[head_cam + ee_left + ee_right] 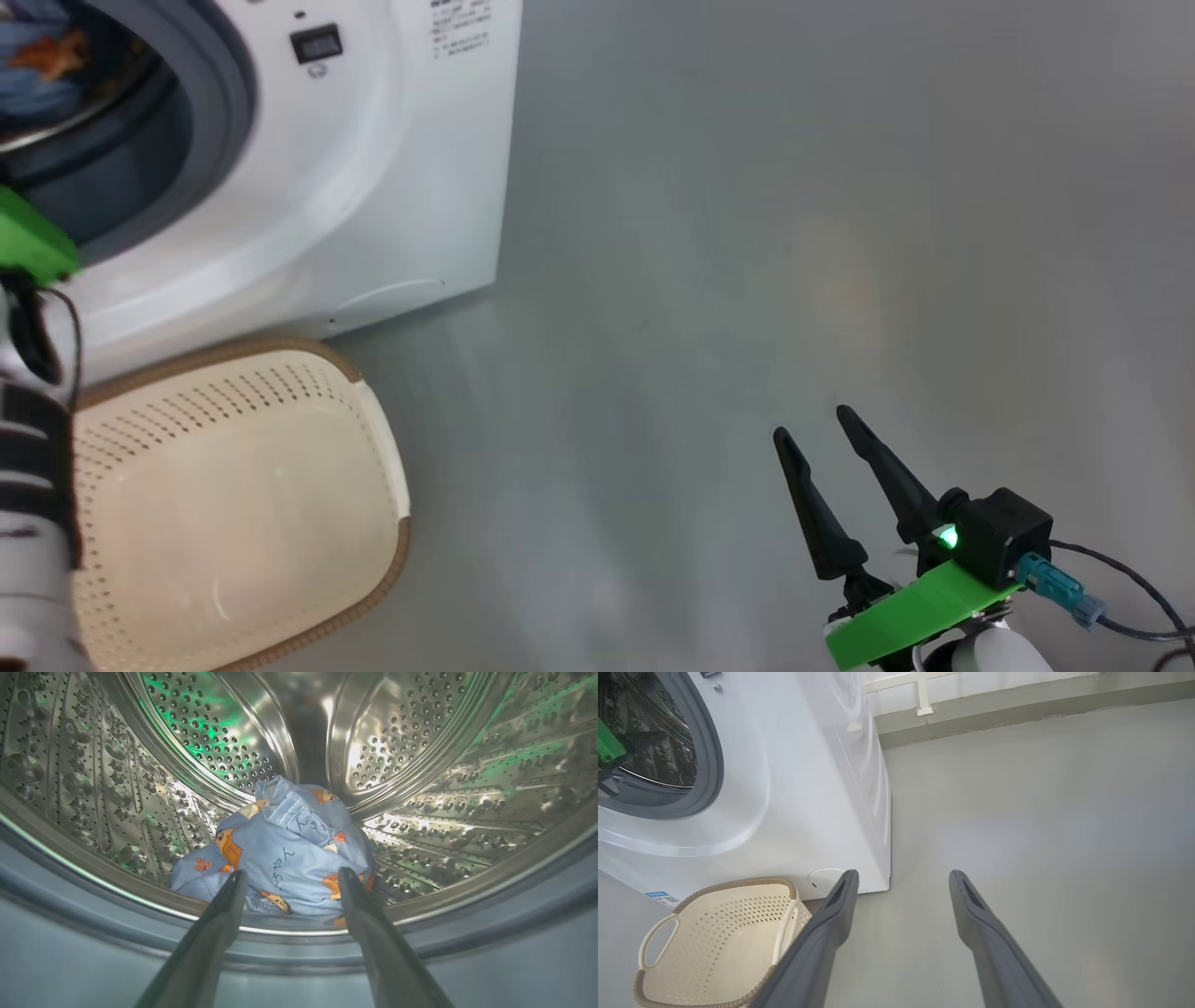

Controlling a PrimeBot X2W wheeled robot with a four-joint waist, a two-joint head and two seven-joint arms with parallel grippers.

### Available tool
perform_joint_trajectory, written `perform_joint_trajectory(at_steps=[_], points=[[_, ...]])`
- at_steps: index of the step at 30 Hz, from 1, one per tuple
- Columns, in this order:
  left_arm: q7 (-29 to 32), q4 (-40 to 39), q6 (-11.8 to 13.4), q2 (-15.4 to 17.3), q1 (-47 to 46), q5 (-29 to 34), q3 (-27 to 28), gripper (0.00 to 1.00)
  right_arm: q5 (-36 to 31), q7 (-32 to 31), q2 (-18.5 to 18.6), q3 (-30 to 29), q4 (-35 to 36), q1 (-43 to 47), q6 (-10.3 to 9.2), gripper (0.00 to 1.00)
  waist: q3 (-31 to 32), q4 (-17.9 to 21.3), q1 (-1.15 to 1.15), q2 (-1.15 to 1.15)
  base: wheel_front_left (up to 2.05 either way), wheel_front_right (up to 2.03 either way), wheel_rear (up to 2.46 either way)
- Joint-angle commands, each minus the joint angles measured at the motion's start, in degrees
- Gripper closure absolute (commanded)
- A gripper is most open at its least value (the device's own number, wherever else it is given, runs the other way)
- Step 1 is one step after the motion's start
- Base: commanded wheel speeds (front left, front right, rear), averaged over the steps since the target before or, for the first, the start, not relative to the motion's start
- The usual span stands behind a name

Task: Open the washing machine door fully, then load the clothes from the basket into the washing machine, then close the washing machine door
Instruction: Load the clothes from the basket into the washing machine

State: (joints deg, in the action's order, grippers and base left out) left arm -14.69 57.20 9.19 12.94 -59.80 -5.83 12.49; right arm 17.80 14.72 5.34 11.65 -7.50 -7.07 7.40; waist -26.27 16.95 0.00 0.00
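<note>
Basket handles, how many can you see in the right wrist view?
2. One handle loops out at the basket's left end in that view; the other handle rises at its right end. The right hand covers the basket's near corner.

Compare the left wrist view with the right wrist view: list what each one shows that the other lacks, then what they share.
Left wrist view: the clothes bunched on the bottom of the drum, with the left gripper open before them.
Right wrist view: the empty basket on the grey floor beside the washing machine, and the right gripper open above that floor.
Both: the perforated steel drum and the grey gasket around its mouth.
</note>
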Motion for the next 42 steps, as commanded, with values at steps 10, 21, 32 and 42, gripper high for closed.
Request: perform_joint_trajectory(at_steps=[10, 21, 32, 42], points=[[-0.30, -7.09, -1.66, -2.27, 12.29, -0.41, 0.11, 0.00, 0.06, 0.28, -0.26, 0.36, 0.15, 0.12, 0.09, 0.00, 9.57, -4.95, 0.00, 0.00, 0.00, 0.00, 0.00], [-0.30, -18.02, -5.25, -7.80, 27.97, -0.88, -1.23, 0.00, -1.05, 0.28, 0.81, -1.63, 0.26, 1.43, 0.09, 0.00, 16.61, -9.97, 0.00, 0.00, 0.00, 0.00, 0.00], [-0.30, -32.19, -6.28, -9.93, 46.88, -2.89, -4.15, 0.00, -1.90, 0.28, 1.62, -3.42, 0.09, 4.95, 0.09, 0.00, 21.76, -13.62, 0.00, 0.00, 0.00, 0.00, 0.00], [-0.30, -45.24, -2.44, -10.04, 59.84, -6.96, -8.53, 0.00, -2.07, 0.28, 1.38, -3.88, 0.32, 6.52, 0.09, 0.00, 24.00, -14.85, 0.00, 0.00, 0.00, 0.00, 0.00]])
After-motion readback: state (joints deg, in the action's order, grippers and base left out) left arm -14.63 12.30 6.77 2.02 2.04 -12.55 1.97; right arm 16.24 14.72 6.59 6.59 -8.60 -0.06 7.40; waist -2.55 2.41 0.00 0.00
